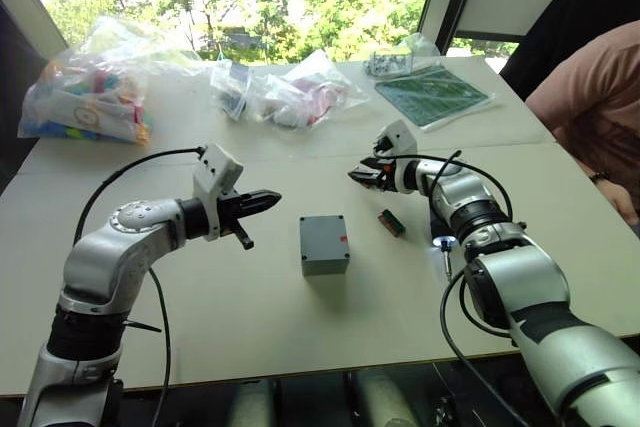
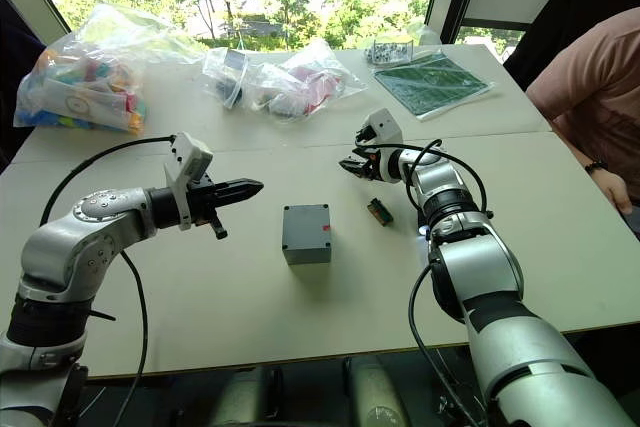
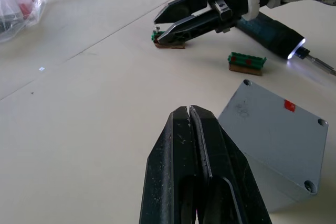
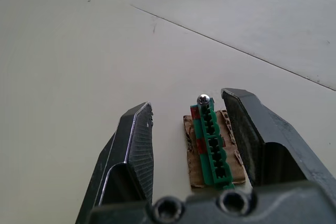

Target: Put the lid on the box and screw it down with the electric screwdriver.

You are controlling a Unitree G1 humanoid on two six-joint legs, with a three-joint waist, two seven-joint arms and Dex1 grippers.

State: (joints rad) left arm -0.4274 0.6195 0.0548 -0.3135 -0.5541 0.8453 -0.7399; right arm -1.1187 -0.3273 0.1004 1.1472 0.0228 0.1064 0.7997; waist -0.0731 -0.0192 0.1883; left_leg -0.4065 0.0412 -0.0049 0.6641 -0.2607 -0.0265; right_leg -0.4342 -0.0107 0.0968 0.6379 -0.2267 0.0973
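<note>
With the lid already seated, the box point(image 1: 324, 243) is sitting at table centre, light, rigid and smooth-sided; the left gripper point(image 1: 262, 200), clenched empty, is hovering at its 9 o'clock, while the right gripper point(image 4: 189, 129), released, is straddling a green connector point(image 4: 211, 142) holding a screw point(image 4: 203, 98).

Grey box with its lid on, screwdriver lying to its right

The box point(image 1: 324, 244) sits upright at the middle of the pale table, a small grey plastic cube with a red mark near its right edge. The lid point(image 3: 283, 129) lies flat on top of it, flush with the walls, with screw holes at the corners. The electric screwdriver point(image 3: 275, 36), black and cylindrical, lies on the table to the right of the box, a light glowing at its front end and its thin metal bit pointing toward the near edge.
</note>
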